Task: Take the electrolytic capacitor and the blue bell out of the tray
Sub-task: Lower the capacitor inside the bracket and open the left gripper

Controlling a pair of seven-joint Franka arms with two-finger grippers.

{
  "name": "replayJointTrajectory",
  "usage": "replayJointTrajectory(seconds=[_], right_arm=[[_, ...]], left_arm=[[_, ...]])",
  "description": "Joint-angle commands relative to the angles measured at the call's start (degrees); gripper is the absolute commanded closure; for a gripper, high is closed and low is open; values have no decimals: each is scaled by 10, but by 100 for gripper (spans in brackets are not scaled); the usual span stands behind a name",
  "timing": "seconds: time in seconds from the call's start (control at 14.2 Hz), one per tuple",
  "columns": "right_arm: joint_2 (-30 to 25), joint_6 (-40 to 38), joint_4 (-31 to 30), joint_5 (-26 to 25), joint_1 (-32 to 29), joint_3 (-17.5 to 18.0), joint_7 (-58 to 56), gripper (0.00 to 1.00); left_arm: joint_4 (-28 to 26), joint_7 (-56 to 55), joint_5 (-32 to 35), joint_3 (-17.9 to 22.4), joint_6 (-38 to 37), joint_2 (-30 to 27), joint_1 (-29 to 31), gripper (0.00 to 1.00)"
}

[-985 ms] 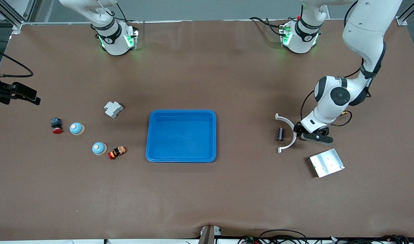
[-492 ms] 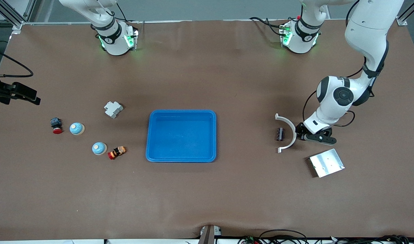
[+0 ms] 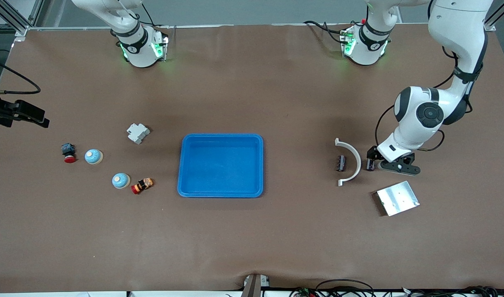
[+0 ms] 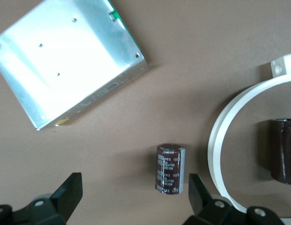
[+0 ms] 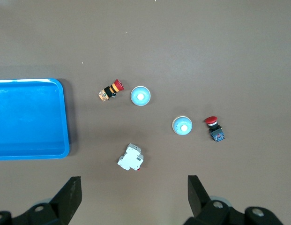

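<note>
Tray (image 3: 221, 137) empty at mid-table; both pairs of fingers spread, holding nothing.

Front view: nothing left inside the rim, so probably job finished; left gripper (image 3: 372, 164) low over the table toward the left arm's end, beside a white curved bracket (image 3: 352, 154); two blue bells (image 3: 93, 156) parked toward the right arm's end. Left wrist view: capacitor (image 4: 170, 168) lying free on the table between the wide-open fingers (image 4: 70, 187), likely its drop-off spot; second capacitor (image 4: 282, 151) inside the bracket's curve; silver plate (image 4: 65, 61) nearby; pale print on the capacitor sleeve, too small to read. Right wrist view: right gripper (image 5: 133, 183) waiting high over the bells, fingers apart.
</note>
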Motion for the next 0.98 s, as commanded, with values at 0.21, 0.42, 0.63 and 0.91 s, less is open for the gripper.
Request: replayJointTrajectory(seconds=[0.21,0.42,0.63,0.91], right_arm=[[-7,-2,-1,4,1,-2,0,0],[-7,-3,-1,4,0,-2,2,0],[-7,-2,-2,4,-1,-3,2,0],[-7,-4,-2,4,-2,-3,2,0]], left_arm=[[127,-6,-101,-23,-180,-10,4,0],[215,-12,-103,-25,-298,-11,2,0],[284,-15,-103,-45,-397,-14,2,0],[325,-85,-103,-61,-426,-20,1,0]])
